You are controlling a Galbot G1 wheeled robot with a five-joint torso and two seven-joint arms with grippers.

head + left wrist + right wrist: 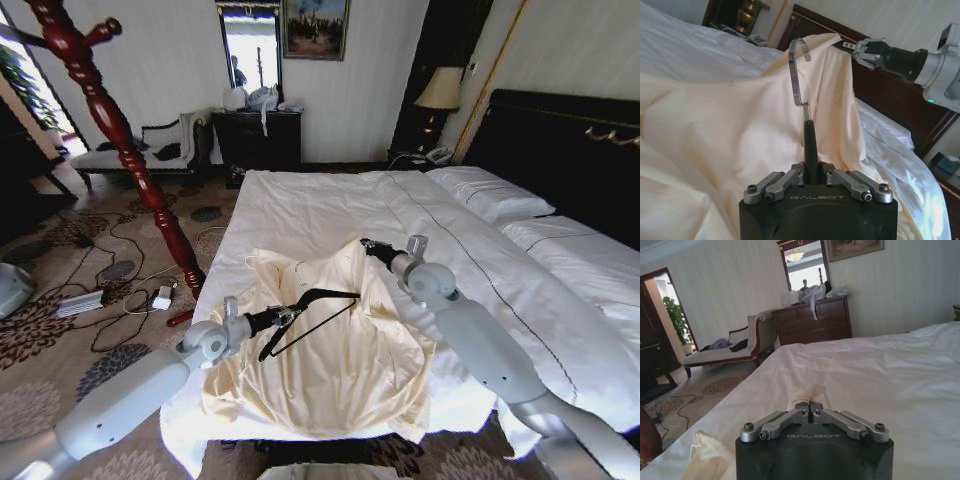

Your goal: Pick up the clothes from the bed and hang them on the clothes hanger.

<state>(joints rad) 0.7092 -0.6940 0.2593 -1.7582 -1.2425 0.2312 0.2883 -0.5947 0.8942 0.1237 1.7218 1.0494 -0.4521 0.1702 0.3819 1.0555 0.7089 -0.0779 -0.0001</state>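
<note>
Head view records one bed with a white duvet, two white pillows at its head against one black headboard, and one thin dark seam line running along the duvet. One cream shirt, the clothes, lies spread near the foot-end corner of the bed on the robot's left, reaching the bed's near edge. One part of the fabric is lifted into a peak above the duvet.

One black clothes hanger is present, sitting over the shirt. The left gripper has its fingers closed on the hanger's black body; in the left wrist view the hanger's neck rises from between the closed fingers, and one silver hook stands upright against the raised fabric.

The right gripper is above the shirt toward the middle of the bed, its fingers pinched together on the lifted peak of the cloth. In the right wrist view a small fold of cream fabric shows just past the closed fingertips.

One dark-red coat stand stands on the carpet beside the bed's left edge.
</note>
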